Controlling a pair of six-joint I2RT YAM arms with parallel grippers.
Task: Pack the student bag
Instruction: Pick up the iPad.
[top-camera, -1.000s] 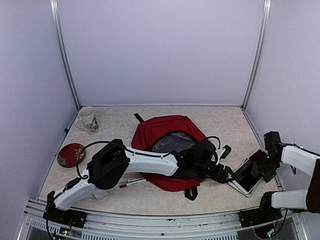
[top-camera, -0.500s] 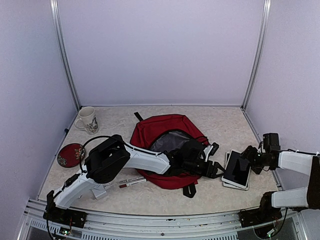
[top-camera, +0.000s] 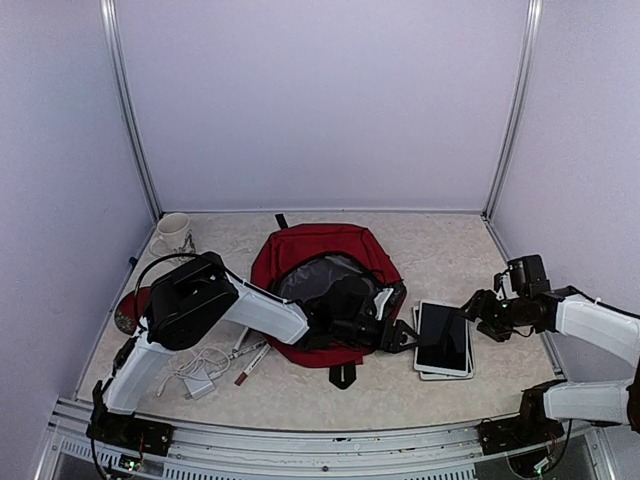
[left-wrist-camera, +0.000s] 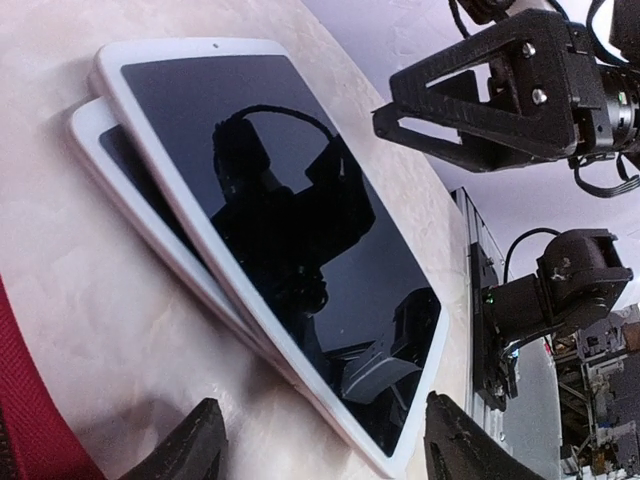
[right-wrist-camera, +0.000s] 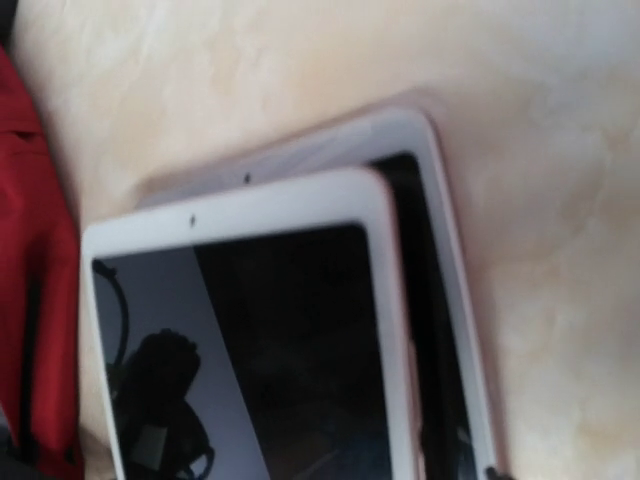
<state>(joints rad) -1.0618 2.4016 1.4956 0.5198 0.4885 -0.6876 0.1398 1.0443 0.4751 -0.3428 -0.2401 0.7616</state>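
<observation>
Student bag (top-camera: 320, 250) lies mid-way across the table (top-camera: 450, 250), mouth open, with two stacked tablets (top-camera: 443, 338) just beside it, likely staged for loading. Left gripper (left-wrist-camera: 330, 445) faces them, fingers spread and empty. Right gripper (top-camera: 480, 303) hovers at their far edge, partly open.

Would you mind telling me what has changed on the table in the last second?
The two tablets slid left, nearer the student bag, the right gripper following, open beside them. The left gripper drew back, and the bag shifted left with it. Neither grips anything. The mug and red plate stayed put.
</observation>
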